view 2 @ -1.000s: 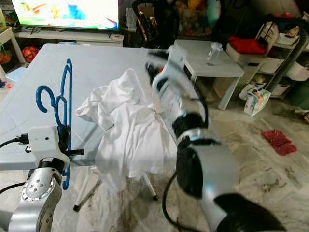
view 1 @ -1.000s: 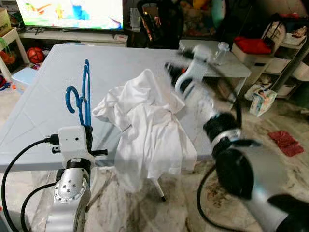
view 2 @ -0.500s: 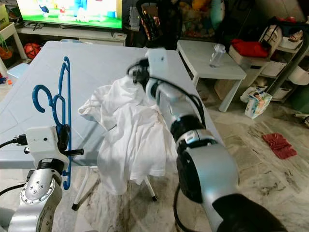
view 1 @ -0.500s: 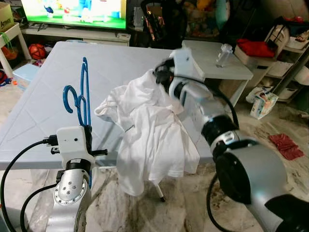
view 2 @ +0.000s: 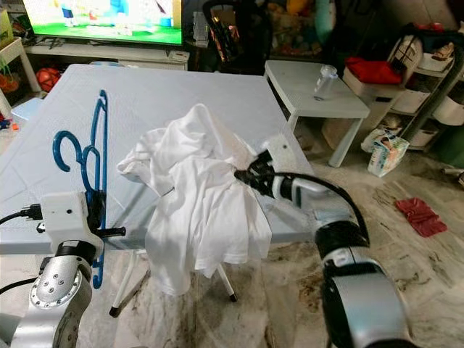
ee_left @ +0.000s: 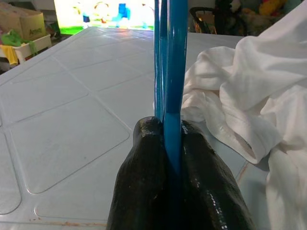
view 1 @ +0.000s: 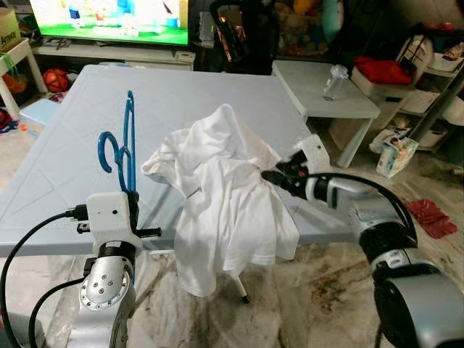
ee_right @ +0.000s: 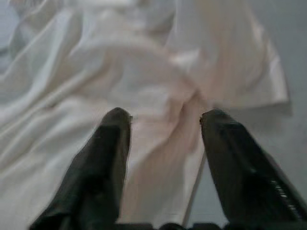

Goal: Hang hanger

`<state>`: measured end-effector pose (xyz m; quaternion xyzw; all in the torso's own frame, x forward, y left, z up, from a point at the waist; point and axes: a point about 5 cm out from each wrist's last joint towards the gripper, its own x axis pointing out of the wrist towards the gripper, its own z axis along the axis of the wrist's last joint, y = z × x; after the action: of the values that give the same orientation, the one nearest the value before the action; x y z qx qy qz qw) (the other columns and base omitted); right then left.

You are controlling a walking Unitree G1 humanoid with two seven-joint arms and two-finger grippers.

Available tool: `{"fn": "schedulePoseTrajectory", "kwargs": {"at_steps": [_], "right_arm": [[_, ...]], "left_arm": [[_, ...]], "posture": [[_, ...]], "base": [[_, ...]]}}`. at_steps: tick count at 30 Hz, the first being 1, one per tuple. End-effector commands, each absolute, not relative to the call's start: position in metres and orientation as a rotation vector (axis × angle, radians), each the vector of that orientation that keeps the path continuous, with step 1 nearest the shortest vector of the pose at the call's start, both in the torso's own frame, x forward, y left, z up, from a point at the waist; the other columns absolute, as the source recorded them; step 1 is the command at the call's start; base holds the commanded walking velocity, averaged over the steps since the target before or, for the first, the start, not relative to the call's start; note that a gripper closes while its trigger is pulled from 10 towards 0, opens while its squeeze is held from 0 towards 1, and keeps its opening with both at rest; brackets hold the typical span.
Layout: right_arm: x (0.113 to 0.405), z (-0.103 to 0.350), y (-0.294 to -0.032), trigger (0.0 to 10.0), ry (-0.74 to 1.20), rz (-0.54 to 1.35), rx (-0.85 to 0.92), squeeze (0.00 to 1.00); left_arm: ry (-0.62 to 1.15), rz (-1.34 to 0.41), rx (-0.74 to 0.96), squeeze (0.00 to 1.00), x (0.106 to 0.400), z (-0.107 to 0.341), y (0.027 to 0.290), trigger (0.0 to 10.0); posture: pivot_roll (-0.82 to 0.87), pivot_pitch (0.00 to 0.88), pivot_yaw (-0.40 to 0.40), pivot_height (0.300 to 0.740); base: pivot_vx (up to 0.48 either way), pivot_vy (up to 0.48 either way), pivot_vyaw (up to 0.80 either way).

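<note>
One hanger point(view 1: 125, 143): blue, held upright, clamped by left gripper point(ee_left: 171, 158)
One shirt point(view 1: 221, 188): white, draped over table point(view 1: 65, 152) edge
Right gripper point(ee_right: 165, 125): fingers apart, pointed at shirt

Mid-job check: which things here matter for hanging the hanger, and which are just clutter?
Job:
- blue plastic hanger, clamped upright in the left claw
- crumpled white cotton shirt draped over the edge of the pale blue table
- right claw, open at the shirt

Clutter:
- television
- clear bottle on the small grey side table
- red cloth on the floor
</note>
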<state>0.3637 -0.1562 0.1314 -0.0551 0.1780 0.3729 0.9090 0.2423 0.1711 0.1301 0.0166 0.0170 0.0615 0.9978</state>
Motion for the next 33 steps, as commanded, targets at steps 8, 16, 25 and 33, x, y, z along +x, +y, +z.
{"fn": "schedulePoseTrajectory", "kwargs": {"at_steps": [8,16,25,33], "right_arm": [[0.345,0.131,-0.143,10.0,0.395,0.869,-0.071,1.0],[0.329,0.117,-0.119,10.0,0.408,0.834,-0.06,1.0],[0.316,0.109,-0.082,10.0,0.267,0.667,-0.238,1.0],[0.3,0.082,-0.071,10.0,0.363,0.716,-0.267,1.0]], "left_arm": [[0.096,0.117,0.037,0.0,0.244,0.119,0.17,10.0],[0.104,0.122,0.038,0.0,0.241,0.117,0.172,10.0],[0.102,0.112,0.038,0.0,0.244,0.118,0.17,10.0],[0.104,0.115,0.034,0.0,0.243,0.117,0.17,10.0]], "posture": [[0.13,0.0,-0.116,0.74],[0.13,0.0,-0.115,0.74],[0.13,0.0,-0.109,0.74],[0.13,0.0,-0.115,0.74]], "base": [[0.0,0.0,0.0],[0.0,0.0,0.0],[0.0,0.0,0.0],[0.0,0.0,0.0]]}}
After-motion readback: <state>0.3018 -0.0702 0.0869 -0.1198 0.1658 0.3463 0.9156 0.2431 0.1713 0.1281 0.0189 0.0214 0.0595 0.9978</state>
